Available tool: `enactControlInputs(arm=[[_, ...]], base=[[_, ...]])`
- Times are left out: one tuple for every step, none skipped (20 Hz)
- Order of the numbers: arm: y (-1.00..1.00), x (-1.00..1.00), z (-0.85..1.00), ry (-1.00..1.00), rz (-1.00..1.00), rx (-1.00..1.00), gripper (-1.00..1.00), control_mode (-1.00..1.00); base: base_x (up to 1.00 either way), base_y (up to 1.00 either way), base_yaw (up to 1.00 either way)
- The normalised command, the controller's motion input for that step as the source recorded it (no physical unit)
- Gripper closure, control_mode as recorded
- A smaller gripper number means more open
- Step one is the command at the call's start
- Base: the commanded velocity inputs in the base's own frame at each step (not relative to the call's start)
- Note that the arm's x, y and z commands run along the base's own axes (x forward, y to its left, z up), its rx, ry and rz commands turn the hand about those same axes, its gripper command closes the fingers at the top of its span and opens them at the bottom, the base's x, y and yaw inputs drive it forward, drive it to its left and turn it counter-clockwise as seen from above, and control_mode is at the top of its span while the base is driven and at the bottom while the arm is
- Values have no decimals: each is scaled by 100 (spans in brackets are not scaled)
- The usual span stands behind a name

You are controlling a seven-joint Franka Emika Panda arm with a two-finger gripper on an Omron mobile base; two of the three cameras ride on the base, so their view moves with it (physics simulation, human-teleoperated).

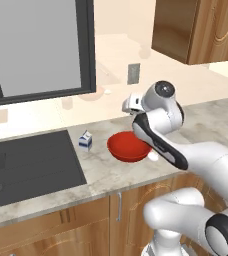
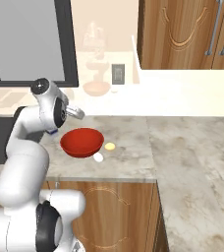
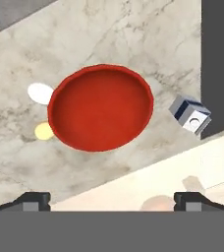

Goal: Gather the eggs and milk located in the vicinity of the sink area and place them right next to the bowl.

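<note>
In the hand view the gripper (image 3: 112, 199) hangs above the counter (image 3: 133, 29) with its jaws spread wide, holding nothing. The red bowl (image 3: 100, 108) sits at the frame's centre, with a white egg (image 3: 39, 93) and a yellowish egg (image 3: 43, 131) touching its left rim. The milk (image 3: 190, 114) stands apart at centre right, just beside the dark sink (image 3: 219, 64).

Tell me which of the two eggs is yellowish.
The yellowish egg lies on the counter right of the red bowl; the white egg lies nearer the counter's front edge.
</note>
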Motion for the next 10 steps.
enactControlInputs(arm=[[0, 0, 41, 31, -27, 37, -100, -100], [0, 0, 38, 35, -27, 36, -100, -100], [0, 0, 33, 35, -26, 35, -100, -100], [0, 0, 32, 36, -25, 35, -100, -100], [0, 0, 30, 37, -25, 34, -100, -100], [0, 0, 29, 39, -25, 34, -100, -100], [0, 0, 24, 40, -25, 32, -100, -100], [0, 0, 16, 40, -25, 29, -100, -100], [6, 0, 10, 36, -26, 27, -100, -100], [14, -1, 0, 33, -27, 23, -100, -100]], base=[[0, 0, 0], [0, 0, 0], [0, 0, 0], [0, 0, 0], [0, 0, 0], [0, 0, 0], [0, 0, 0], [0, 0, 0], [0, 0, 0], [0, 0, 0]])
